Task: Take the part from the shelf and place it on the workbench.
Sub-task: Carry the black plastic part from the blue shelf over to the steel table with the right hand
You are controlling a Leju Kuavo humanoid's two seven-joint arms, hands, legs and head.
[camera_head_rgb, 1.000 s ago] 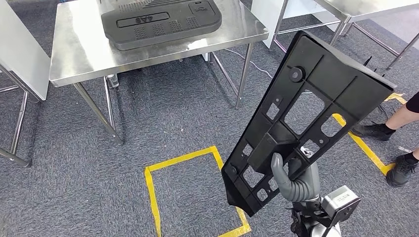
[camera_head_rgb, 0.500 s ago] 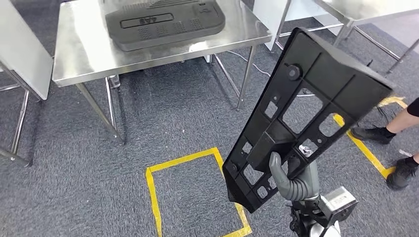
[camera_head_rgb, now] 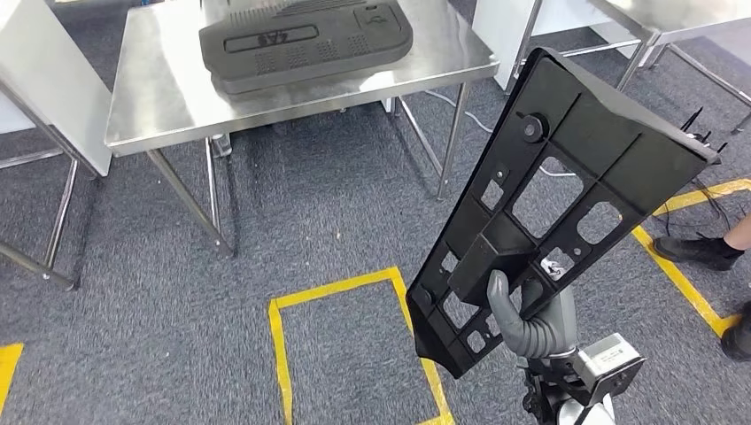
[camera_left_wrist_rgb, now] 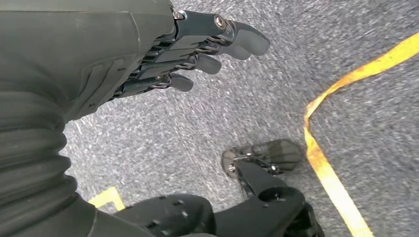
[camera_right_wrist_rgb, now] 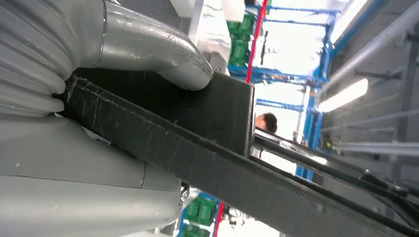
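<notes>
A: So, what takes up the most room in the head view?

B: The grey carpet floor (camera_head_rgb: 319, 212), with a yellow tape square (camera_head_rgb: 350, 345) at the lower middle of the frame and more yellow tape along the right edge. After that, the steel bench (camera_head_rgb: 159, 97) in the upper left, its legs standing on the carpet. A dark grey moulded panel (camera_head_rgb: 305, 40) lies flat on the bench top, at the top of the frame.

A: And the part?

B: The part (camera_head_rgb: 567, 195) is a long black plastic frame with rectangular cut-outs and a round boss near its upper end. It stands tilted in the right half of the frame, lower end near the tape square, upper end leaning toward the upper right. It is up in the air, well apart from the bench.

A: What holds it?

B: The right hand (camera_head_rgb: 524, 319), at the lower right, grips the part near its lower end, grey thumb pressed on the face. The right wrist view shows the thumb (camera_right_wrist_rgb: 148, 49) clamped over the black edge.

A: The other hand?

B: The left hand (camera_left_wrist_rgb: 197, 44) hangs over the carpet, fingers apart, holding nothing. A person's shoe (camera_head_rgb: 700, 251) stands at the right edge
</notes>
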